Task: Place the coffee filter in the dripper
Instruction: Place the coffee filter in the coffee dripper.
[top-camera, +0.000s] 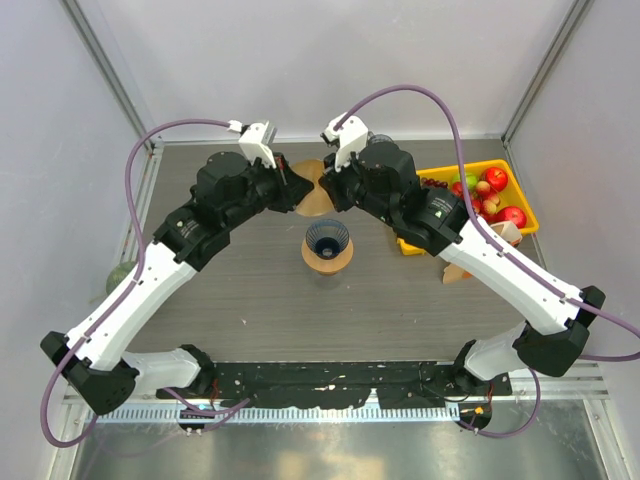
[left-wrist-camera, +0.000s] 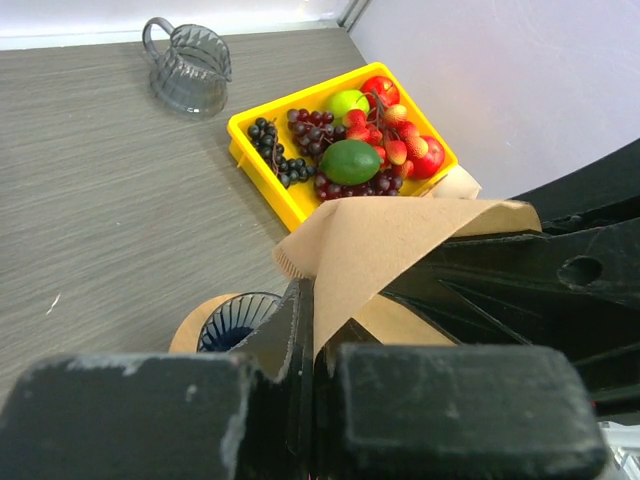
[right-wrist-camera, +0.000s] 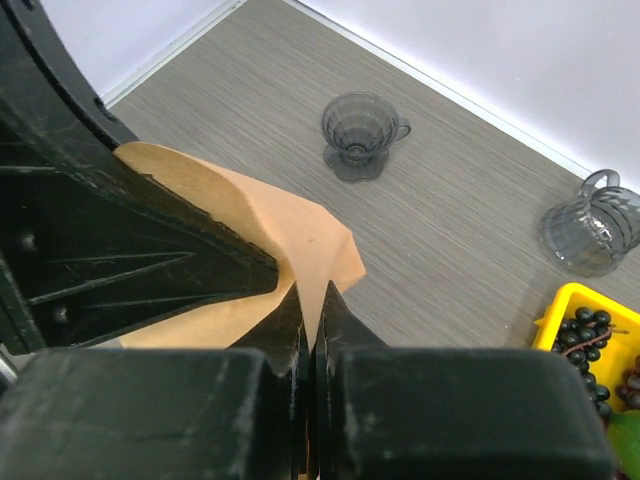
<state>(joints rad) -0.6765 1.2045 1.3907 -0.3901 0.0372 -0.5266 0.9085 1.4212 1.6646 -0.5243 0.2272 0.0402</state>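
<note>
L gripper (left-wrist-camera: 313, 310), R gripper (right-wrist-camera: 310, 310) tight on filter (left-wrist-camera: 400, 235)

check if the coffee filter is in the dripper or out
Out. The coffee filter is pinched by the left hand and right hand; the dripper shows bare ribs.

The left arm (top-camera: 150, 285) and right arm (top-camera: 505, 272) pair white tapered links with bulky black joints. Purple cables (top-camera: 128, 185) loop along each, white brackets (top-camera: 257, 142) cap the wrists; the left gripper (left-wrist-camera: 313, 300) and right gripper (right-wrist-camera: 312, 300) are scuffed matte black.
</note>
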